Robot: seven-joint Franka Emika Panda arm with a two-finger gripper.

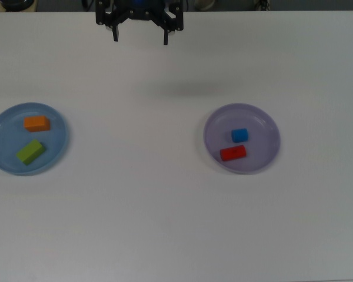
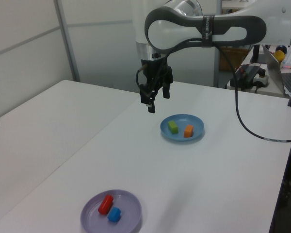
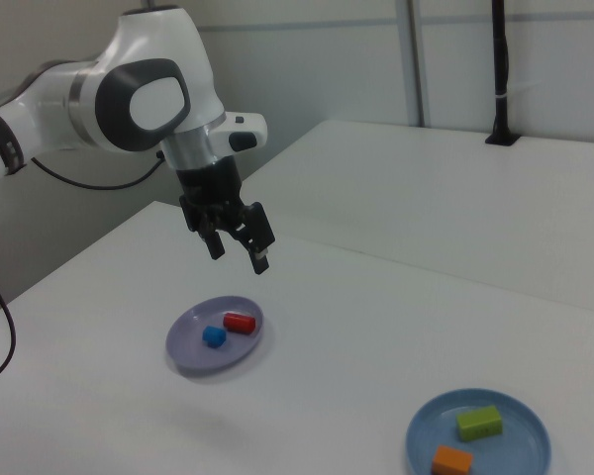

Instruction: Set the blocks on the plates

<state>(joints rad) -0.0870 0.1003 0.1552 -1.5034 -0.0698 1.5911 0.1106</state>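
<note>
Blocks plated: orange cuboid (image 1: 36, 123), green cuboid (image 1: 30, 151) on blue plate (image 1: 0, 124); blue cube (image 1: 239, 135), red piece (image 1: 233, 154) on lavender plate (image 1: 265, 120). My gripper (image 1: 140, 36): spread, empty, aloft. Risk: any needless descent could knock plates.

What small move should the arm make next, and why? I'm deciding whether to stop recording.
Probably none beyond parking: the gripper hangs open and empty above the table, the orange block and green block lie on the blue plate, the blue cube and red block on the lavender plate.
</note>
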